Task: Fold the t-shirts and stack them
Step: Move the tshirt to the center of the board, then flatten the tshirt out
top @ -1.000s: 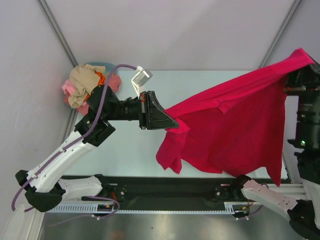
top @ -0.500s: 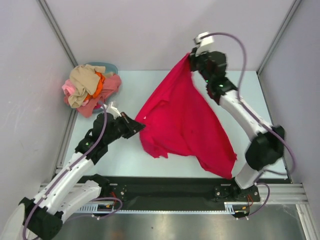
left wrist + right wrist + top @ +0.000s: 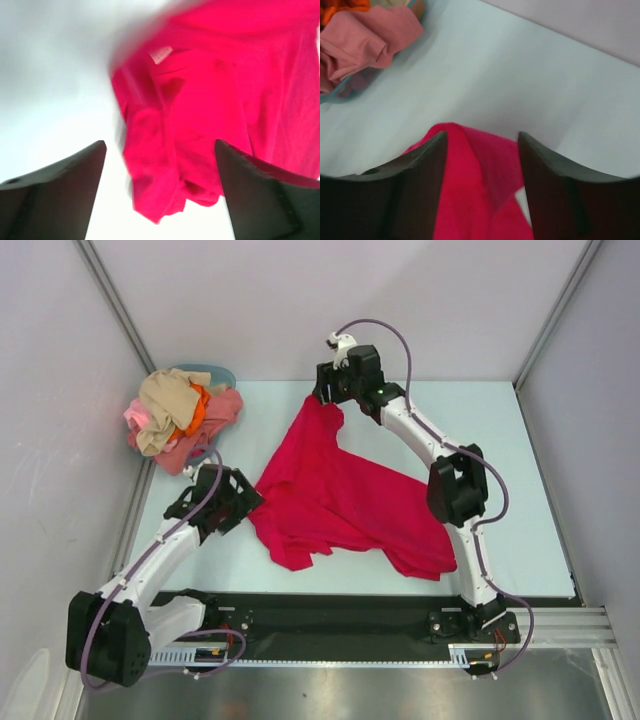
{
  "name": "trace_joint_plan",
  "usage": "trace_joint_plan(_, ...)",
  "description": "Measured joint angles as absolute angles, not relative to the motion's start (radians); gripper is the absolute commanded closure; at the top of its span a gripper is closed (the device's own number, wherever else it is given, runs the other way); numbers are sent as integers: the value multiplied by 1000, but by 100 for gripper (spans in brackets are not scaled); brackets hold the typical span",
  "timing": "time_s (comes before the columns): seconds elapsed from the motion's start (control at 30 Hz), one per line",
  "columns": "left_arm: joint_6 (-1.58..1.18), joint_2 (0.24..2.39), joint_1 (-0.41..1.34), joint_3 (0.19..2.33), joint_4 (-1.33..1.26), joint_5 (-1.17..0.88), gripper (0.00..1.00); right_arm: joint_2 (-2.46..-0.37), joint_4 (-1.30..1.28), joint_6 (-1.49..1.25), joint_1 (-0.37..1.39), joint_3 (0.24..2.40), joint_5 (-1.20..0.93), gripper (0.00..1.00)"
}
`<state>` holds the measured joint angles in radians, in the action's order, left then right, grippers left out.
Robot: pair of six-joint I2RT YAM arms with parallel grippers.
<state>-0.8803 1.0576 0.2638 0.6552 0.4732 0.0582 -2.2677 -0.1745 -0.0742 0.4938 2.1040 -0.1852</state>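
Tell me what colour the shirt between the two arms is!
The shirt is bright crimson red, all one colour. The top view shows it best.

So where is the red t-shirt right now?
In the top view the red t-shirt lies centre-frame, between the left tool and right tool, right of the shirt pile.

This is a robotics lab cell, nobody's home. A white-and-black left arm (image 3: 150,560) and right arm (image 3: 440,455) are bolted to a black rail (image 3: 340,625) along the near edge of a bare pale table (image 3: 520,460). Blank grey walls (image 3: 300,300) on slanting metal posts (image 3: 113,300) box it in at the left, right and far sides. A brushed steel bench (image 3: 350,690) lies nearest.
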Motion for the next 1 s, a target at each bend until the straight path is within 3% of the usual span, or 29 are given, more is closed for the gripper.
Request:
trace_joint_plan(0.17,-874,962,253,643,556,91,0,-2208,-420,-159,446,2073,-179,26)
trace_joint_plan(0.3,-841,867,254,645,570,98,0,-2010,-535,-263,319,1731,-117,25)
trace_joint_plan(0.4,-789,913,260,682,572,93,4,-1868,-591,-350,196,1496,-54,25)
trace_joint_plan(0.7,-585,1545,356,1135,556,101,2,-1576,-639,-494,95,1037,144,26)
trace_joint_plan(1.0,-450,2012,377,1536,617,189,10,-1544,-604,-533,49,955,249,35)
